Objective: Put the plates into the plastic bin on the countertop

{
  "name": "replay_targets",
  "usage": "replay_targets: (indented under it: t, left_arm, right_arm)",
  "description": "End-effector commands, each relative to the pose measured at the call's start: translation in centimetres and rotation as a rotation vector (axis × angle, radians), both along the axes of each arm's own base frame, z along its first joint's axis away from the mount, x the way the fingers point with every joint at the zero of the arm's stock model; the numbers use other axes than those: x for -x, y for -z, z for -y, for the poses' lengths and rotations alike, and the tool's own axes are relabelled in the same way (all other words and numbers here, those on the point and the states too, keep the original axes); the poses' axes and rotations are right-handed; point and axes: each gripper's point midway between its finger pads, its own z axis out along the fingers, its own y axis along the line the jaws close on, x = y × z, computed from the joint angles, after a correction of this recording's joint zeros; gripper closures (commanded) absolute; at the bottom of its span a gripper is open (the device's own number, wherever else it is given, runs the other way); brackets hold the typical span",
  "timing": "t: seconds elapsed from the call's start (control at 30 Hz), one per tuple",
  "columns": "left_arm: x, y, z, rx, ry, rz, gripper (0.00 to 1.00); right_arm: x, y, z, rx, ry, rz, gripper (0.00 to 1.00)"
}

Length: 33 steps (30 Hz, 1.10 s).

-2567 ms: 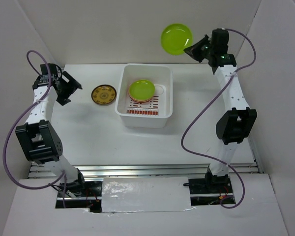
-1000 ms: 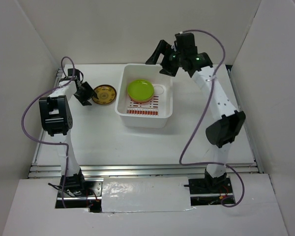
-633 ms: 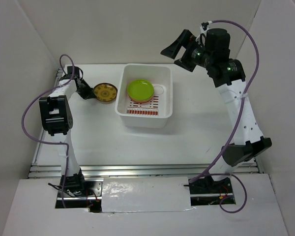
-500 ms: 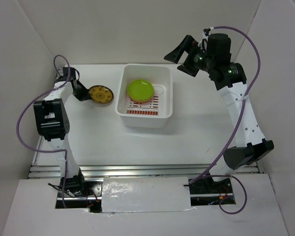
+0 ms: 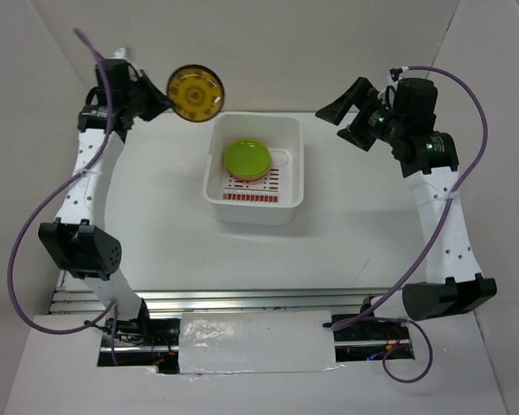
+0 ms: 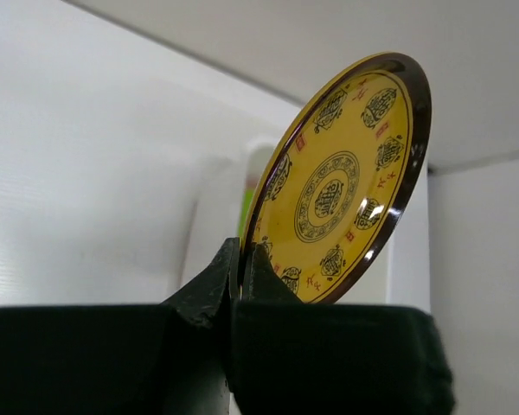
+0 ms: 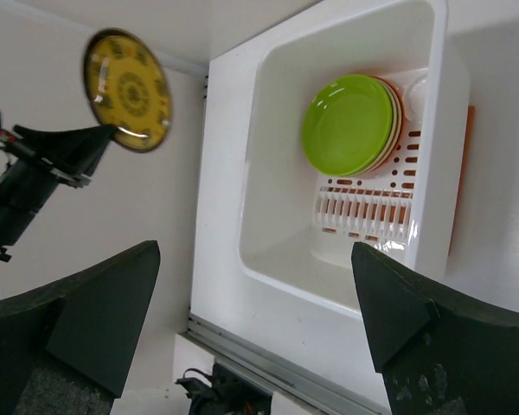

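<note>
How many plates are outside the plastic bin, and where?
1. The brown-and-gold plate is gripped by its rim in the left tool, airborne near the far left corner of the bin. Others sit stacked in it under a lime green plate, their number hidden.

plate stack (image 5: 248,159) in bin (image 5: 251,210) on countertop (image 5: 173,242), lone plate (image 5: 195,92) in left tool (image 5: 164,102) past its far-left corner, right tool (image 5: 336,128) opposite

No readable text; gold plate (image 6: 337,190) bears seal-like characters, too small to read
</note>
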Motion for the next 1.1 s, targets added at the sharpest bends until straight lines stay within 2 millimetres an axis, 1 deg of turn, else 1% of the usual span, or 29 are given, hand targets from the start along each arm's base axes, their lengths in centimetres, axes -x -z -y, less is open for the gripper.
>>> replay_targets:
  t: [0.0,0.03,0.07,0.1,0.13,0.17,0.2,0.23,0.27,0.3,0.33,0.37,0.4,0.43,0.47,0.53,0.57,0.63,0.67,0.77,0.83,0.9,0.93,1.0,1.03,1.07]
  left_arm:
    - [0.5,3.4,5.6,-0.075,0.152,-0.118,1.0]
    - [0.7,3.6,7.7,-0.099,0.185,-0.122,1.0]
    - [0.7,3.7,8.5,-0.113,0.196,-0.122,1.0]
    - [0.2,4.4,9.2,-0.125,0.204,-0.131,1.0]
    - [0.2,4.9,10.8,-0.13,0.232,-0.138,1.0]
    - [0.1,5.1,11.4,-0.134,0.241,-0.139,1.0]
    - [-0.5,6.0,12.0,-0.143,0.251,-0.15,1.0]
    - [-0.7,6.3,12.8,-0.151,0.263,-0.15,1.0]
    - [-1.4,7.6,13.2,-0.157,0.27,-0.168,1.0]
    - [-1.8,7.5,13.5,-0.166,0.278,-0.156,1.0]
    - [-1.9,8.2,13.8,-0.174,0.283,-0.176,1.0]
    - [-2.9,8.9,14.1,-0.183,0.282,-0.185,1.0]
    - [-3.2,9.4,14.1,-0.196,0.282,-0.195,1.0]
    - [-3.4,10.1,14.2,-0.203,0.283,-0.209,1.0]
    - [-3.7,11.3,14.3,-0.213,0.283,-0.236,1.0]
    - [-4.1,11.9,14.3,-0.22,0.276,-0.243,1.0]
    - [-4.2,12.8,14.4,-0.223,0.279,-0.258,1.0]
    - [-4.4,13.2,14.5,-0.219,0.28,-0.262,1.0]
    - [-4.5,13.7,14.6,-0.222,0.279,-0.271,0.98]
    - [-4.5,14.2,15.2,-0.231,0.285,-0.278,0.91]
    - [-4.4,14.2,15.6,-0.235,0.292,-0.277,0.81]
    - [-4.2,13.9,16.0,-0.23,0.3,-0.273,0.69]
    - [-4.1,13.4,16.1,-0.222,0.304,-0.263,0.56]
    - [-3.8,11.7,16.5,-0.199,0.316,-0.234,0.45]
    - [-3.5,10.1,16.7,-0.197,0.313,-0.197,0.36]
    - [-3.5,8.9,16.6,-0.195,0.306,-0.171,0.32]
  right_arm:
    - [1.7,-2.3,0.8,0.0,-0.012,0.095,0.0]
    - [1.9,-2.4,1.1,-0.002,-0.009,0.096,0.0]
    - [2.2,-2.7,1.6,-0.002,0.002,0.107,0.0]
    - [2.5,-2.7,1.6,-0.003,-0.003,0.107,0.0]
    - [2.8,-2.5,1.8,-0.001,0.0,0.103,0.0]
    - [3.2,-2.8,2.2,0.001,0.008,0.114,0.0]
    - [3.4,-2.8,2.4,0.0,0.013,0.113,0.0]
    - [4.1,-3.0,2.4,-0.003,0.011,0.124,0.0]
    - [4.3,-3.0,2.8,-0.005,0.019,0.128,0.0]
    - [4.5,-2.8,2.9,-0.008,0.021,0.126,0.0]
    - [5.3,-3.3,2.8,-0.009,0.017,0.145,0.0]
    - [5.5,-3.3,2.8,-0.011,0.014,0.145,0.0]
    - [5.5,-3.2,3.8,-0.009,0.046,0.14,0.0]
    - [6.0,-3.5,3.8,-0.011,0.044,0.148,0.0]
    - [6.3,-3.6,3.9,-0.009,0.043,0.155,0.0]
    - [6.8,-3.5,4.2,-0.009,0.05,0.155,0.0]
    - [6.9,-3.5,4.3,-0.008,0.052,0.155,0.0]
    - [7.2,-3.5,4.6,-0.004,0.061,0.156,0.0]
    - [7.5,-3.6,4.7,-0.003,0.064,0.158,0.0]
    - [7.7,-3.6,5.2,0.0,0.074,0.16,0.0]
    - [7.7,-3.6,5.3,0.0,0.08,0.16,0.0]
    - [7.7,-3.7,5.3,-0.001,0.077,0.162,0.0]
    - [7.7,-3.7,5.3,-0.003,0.076,0.161,0.0]
    - [7.7,-3.7,5.3,-0.003,0.075,0.161,0.0]
    - [7.6,-3.8,5.3,-0.004,0.075,0.163,0.0]
    - [7.6,-3.9,5.3,-0.003,0.076,0.164,0.0]
